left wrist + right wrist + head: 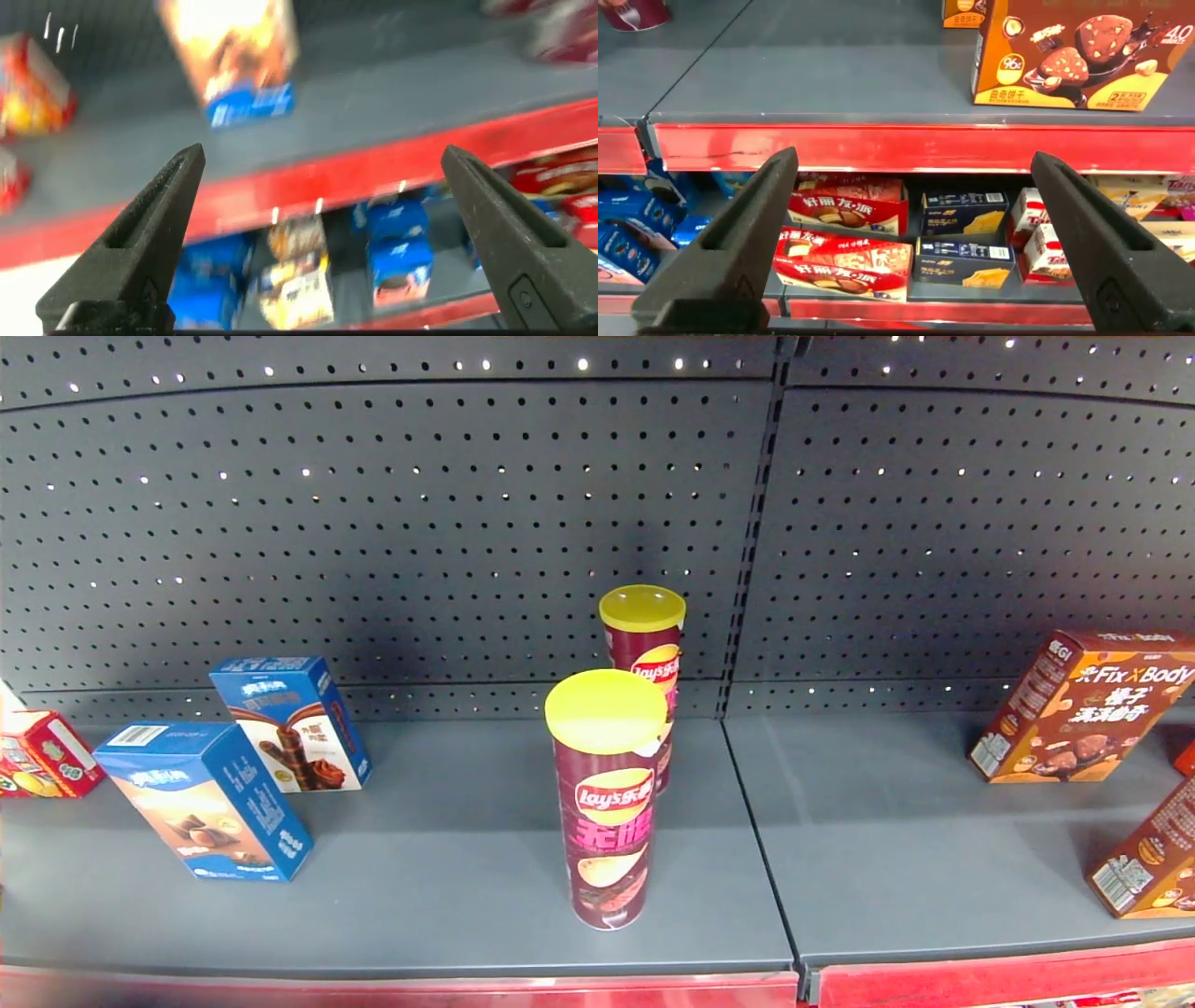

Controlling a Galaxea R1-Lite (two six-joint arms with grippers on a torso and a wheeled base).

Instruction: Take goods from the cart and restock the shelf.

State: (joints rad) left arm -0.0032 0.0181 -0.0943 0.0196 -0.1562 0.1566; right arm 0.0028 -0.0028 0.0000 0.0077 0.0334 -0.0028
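Left gripper (pixel 322 161) and right gripper (pixel 913 159), both spread wide and holding nothing, hang before the red front strip (pixel 878 147) of the shelf (pixel 448 887). Two chip cans stand upright mid-shelf, the front can (pixel 607 803) just ahead of the rear can (pixel 644 644). Likely hazard: the tall, narrow front can could topple and roll off the edge if an incoming arm clips it. Grey metal deck, perforated back panel (pixel 373 523); blue boxes (pixel 210 803) to the left, brown boxes (pixel 1074 709) to the right; more boxed goods (pixel 845 266) on the tier beneath.
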